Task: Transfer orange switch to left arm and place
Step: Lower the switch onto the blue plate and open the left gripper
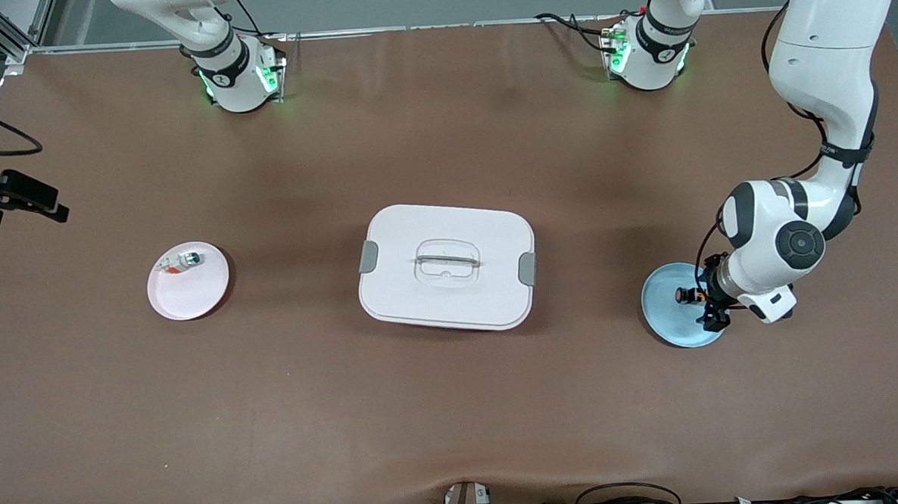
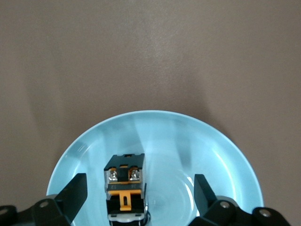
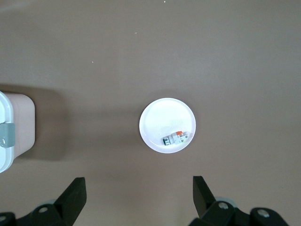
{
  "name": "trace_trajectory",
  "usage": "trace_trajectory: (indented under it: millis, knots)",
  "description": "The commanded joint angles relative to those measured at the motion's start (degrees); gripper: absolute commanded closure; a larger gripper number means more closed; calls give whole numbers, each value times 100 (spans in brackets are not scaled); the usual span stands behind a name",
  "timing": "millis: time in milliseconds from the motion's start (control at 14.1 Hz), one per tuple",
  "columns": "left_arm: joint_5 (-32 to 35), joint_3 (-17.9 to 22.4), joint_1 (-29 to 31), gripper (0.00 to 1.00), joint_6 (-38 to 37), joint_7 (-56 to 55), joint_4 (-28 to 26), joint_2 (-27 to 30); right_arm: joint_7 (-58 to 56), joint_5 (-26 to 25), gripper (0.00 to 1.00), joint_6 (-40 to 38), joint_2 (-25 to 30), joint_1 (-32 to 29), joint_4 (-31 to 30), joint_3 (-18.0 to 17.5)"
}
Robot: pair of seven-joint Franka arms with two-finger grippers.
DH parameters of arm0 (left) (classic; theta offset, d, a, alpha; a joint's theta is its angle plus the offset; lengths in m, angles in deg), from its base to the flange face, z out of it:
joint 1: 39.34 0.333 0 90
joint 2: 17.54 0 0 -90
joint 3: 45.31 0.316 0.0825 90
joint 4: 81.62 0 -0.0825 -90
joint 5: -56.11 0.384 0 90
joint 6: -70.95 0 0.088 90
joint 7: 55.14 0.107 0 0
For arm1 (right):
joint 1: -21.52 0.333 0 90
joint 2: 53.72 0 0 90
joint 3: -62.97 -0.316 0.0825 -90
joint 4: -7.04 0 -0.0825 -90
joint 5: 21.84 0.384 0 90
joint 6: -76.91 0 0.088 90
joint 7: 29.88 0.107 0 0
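The orange switch (image 2: 124, 190), a small black block with an orange section, lies on a blue plate (image 2: 211, 155) at the left arm's end of the table. In the front view the switch (image 1: 683, 295) shows on that plate (image 1: 664, 311). My left gripper (image 2: 138, 197) is open low over the plate, one finger on each side of the switch, not touching it; it also shows in the front view (image 1: 712, 293). My right gripper (image 3: 136, 197) is open and empty, high over bare table, and shows at the left edge of the front view. The white box (image 1: 447, 267) stands mid-table between the plates.
A pink plate (image 1: 193, 293) holding a small white-and-green part (image 1: 184, 261) sits toward the right arm's end; the right wrist view shows both, the plate (image 3: 160, 122) and the part (image 3: 173, 139), plus the box's corner (image 3: 16, 132). Cables run along the table's near edge.
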Motion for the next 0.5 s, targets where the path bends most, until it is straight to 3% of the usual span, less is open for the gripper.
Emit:
trace_trajectory:
  millis: [0, 427]
  knots:
    - [135, -31, 57, 0, -55, 116, -45, 231, 106, 50, 0, 102, 227, -2, -427, -36]
    - [135, -40, 57, 0, -547, 1450, -89, 513, 106, 50, 0, 137, 271, 16, -481, -45]
